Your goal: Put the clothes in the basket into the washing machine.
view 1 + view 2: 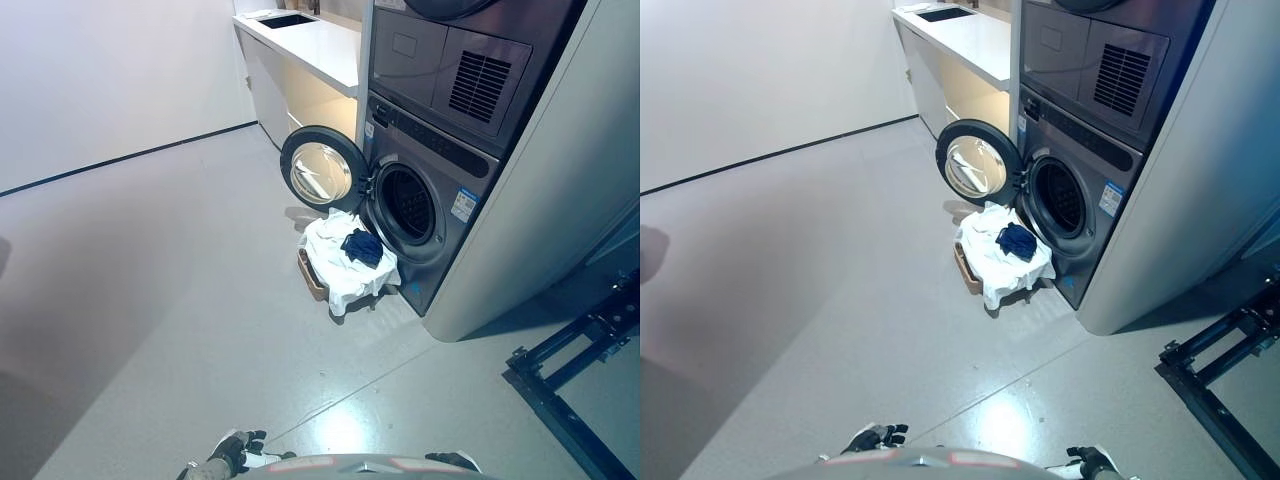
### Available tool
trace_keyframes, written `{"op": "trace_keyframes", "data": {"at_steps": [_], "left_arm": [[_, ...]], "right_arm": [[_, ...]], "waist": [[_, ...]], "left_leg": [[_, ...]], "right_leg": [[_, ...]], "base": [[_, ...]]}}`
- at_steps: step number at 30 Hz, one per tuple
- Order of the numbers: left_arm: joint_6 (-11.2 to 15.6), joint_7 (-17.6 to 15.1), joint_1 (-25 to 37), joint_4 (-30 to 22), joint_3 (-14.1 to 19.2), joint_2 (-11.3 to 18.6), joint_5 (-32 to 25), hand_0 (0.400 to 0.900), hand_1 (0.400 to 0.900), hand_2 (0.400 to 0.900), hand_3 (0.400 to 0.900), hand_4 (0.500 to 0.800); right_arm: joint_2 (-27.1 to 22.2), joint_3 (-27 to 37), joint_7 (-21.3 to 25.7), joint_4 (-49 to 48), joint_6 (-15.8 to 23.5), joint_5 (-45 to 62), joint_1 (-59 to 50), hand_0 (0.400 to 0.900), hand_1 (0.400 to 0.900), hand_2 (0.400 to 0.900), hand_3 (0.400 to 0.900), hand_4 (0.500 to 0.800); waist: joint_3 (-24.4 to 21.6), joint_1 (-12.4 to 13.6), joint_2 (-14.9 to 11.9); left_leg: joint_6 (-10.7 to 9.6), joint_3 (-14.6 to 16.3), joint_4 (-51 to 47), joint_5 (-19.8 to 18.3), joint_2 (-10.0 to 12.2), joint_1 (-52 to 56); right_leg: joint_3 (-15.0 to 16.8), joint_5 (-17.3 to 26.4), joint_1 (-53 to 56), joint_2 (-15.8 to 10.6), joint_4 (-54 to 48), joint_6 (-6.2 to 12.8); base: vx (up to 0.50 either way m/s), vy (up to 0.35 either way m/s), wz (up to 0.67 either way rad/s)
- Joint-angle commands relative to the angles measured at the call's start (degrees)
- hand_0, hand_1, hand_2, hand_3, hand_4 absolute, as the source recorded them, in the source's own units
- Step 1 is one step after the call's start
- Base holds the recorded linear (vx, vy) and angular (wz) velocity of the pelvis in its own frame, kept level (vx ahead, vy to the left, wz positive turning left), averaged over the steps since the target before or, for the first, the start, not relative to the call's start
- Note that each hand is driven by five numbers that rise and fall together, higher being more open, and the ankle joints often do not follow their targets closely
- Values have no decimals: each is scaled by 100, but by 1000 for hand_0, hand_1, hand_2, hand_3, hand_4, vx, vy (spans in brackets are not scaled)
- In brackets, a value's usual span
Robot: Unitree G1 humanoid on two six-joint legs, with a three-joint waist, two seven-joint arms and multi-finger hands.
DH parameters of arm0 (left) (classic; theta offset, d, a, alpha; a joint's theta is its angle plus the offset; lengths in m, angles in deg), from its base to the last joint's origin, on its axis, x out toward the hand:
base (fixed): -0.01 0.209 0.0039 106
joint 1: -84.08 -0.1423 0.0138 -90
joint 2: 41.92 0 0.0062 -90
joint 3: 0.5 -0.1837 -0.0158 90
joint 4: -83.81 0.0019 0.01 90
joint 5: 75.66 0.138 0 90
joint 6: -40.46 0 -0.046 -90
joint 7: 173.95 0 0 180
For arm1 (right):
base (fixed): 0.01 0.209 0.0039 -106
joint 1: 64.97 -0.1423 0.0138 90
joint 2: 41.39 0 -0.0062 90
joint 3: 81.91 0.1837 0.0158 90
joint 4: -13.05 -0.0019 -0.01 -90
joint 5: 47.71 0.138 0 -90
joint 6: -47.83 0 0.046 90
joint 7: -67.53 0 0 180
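A grey front-loading washing machine stands far ahead at the right. Its round door is swung open to the left, and the dark drum opening shows. On the floor right before it stands a low brown basket. A white cloth is heaped in the basket and hangs over its rim, with a dark blue garment on top. My left hand shows at the bottom edge, fingers relaxed and holding nothing, far from the basket. Only a sliver of my right hand shows at the bottom edge.
A second grey appliance is stacked on the washer, in a white housing. A white counter with a sink runs along the back wall. A black metal frame lies on the floor at right. Grey floor stretches between me and the basket.
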Motion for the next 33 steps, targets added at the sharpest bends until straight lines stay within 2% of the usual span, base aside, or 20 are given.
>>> {"op": "trace_keyframes", "data": {"at_steps": [1,9,16,22,24,27,28,29,31,33], "left_arm": [[80,0,287,50,-76,-157,-43,900,900,900,900,800],[40,-21,273,104,33,-134,-42,900,900,900,900,800],[-8,-71,317,329,175,-98,-16,900,900,900,900,800],[-27,-79,362,446,379,-49,-61,900,900,900,900,800],[-28,-55,371,449,429,-26,-79,900,900,900,900,800],[-52,-1,354,480,473,-8,-118,900,900,900,900,800],[-56,18,364,478,470,2,-163,900,900,900,900,800],[-64,24,385,484,455,25,-196,900,900,900,900,800],[-92,42,414,523,475,63,-191,900,900,900,900,800],[-73,18,424,529,486,70,-176,900,900,900,900,800]], "right_arm": [[-257,157,70,451,-14,-134,-85,900,900,900,900,800],[-294,233,78,481,-73,-166,-79,900,900,900,900,800],[-342,301,72,468,-103,-188,-103,900,900,900,900,800],[-403,401,69,560,-150,-289,-161,900,900,900,900,800],[-437,458,57,631,-175,-351,-144,900,900,900,900,800],[-505,532,53,695,-195,-417,-93,900,900,900,900,800],[-539,545,46,717,-194,-413,-88,900,900,900,900,800],[-556,540,53,717,-193,-410,-101,900,900,900,900,800],[-579,644,59,708,-168,-317,-55,900,900,900,900,800],[-572,694,39,745,-153,-262,-17,900,900,900,900,800]], "waist": [[-74,187,89],[-47,204,72],[18,237,60],[110,281,24],[157,262,7],[326,160,14],[409,86,64],[505,36,130],[569,-90,246],[551,-188,263]], "left_leg": [[199,-245,-10,-144,-283,-28],[226,-262,3,-175,-302,-31],[328,-284,49,-237,-405,-61],[526,-248,221,-439,-593,-71],[625,-251,307,-539,-707,-28],[761,-249,415,-657,-848,153],[803,-298,434,-658,-864,207],[824,-341,433,-647,-829,258],[805,-466,458,-745,-734,375],[768,-623,503,-906,-732,543]], "right_leg": [[-32,533,-516,-76,602,115],[-71,534,-518,-110,615,126],[-50,554,-591,-220,753,194],[120,621,-804,-475,1396,295],[212,861,-929,-634,1908,310],[466,1748,-1354,-821,2962,307],[660,1975,-1514,-789,3353,291],[732,2006,-1756,-747,3683,247],[813,1656,-2195,-569,3931,156],[825,1386,-2381,-488,3455,72]], "base": [[0,0,0],[5,13,4],[29,58,4],[75,110,-3],[137,170,2],[135,186,6],[93,191,10],[127,147,23],[224,68,26],[339,-26,30]]}}
